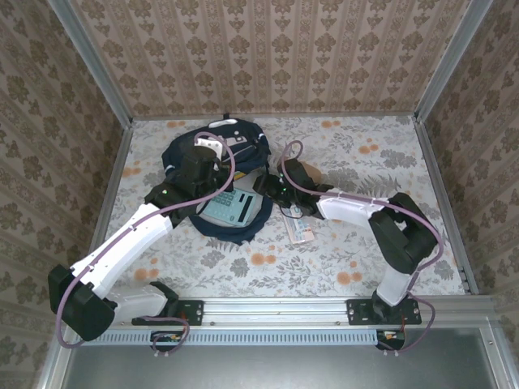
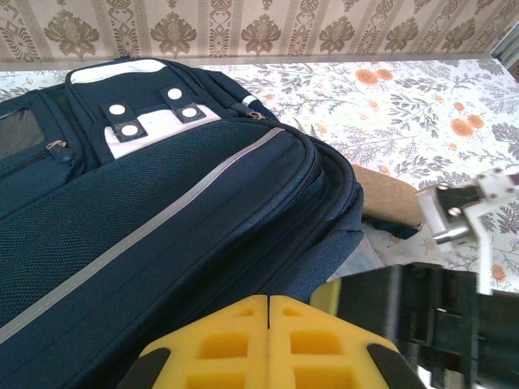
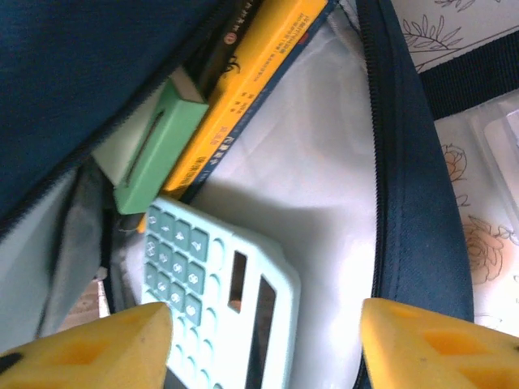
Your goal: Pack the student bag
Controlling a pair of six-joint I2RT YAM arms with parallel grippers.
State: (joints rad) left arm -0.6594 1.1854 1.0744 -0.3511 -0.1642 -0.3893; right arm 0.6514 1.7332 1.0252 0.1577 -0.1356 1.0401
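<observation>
1 bag [image 1: 212,162], navy, sits upper centre of top view, mouth open toward lower frame. Left gripper [image 2: 268,324]: yellow pads pressed together, bottom centre of wrist frame, at bag's flap. Calculator [image 1: 231,207] lies in the mouth, below green block [image 3: 158,150] and yellow book [image 3: 243,89]. Right gripper [image 3: 263,340]: jaws wide, nothing held, calculator and white lining [image 3: 324,162] seen between them. Clear packet [image 1: 302,231] on table [image 1: 365,162], just right of bag.
</observation>
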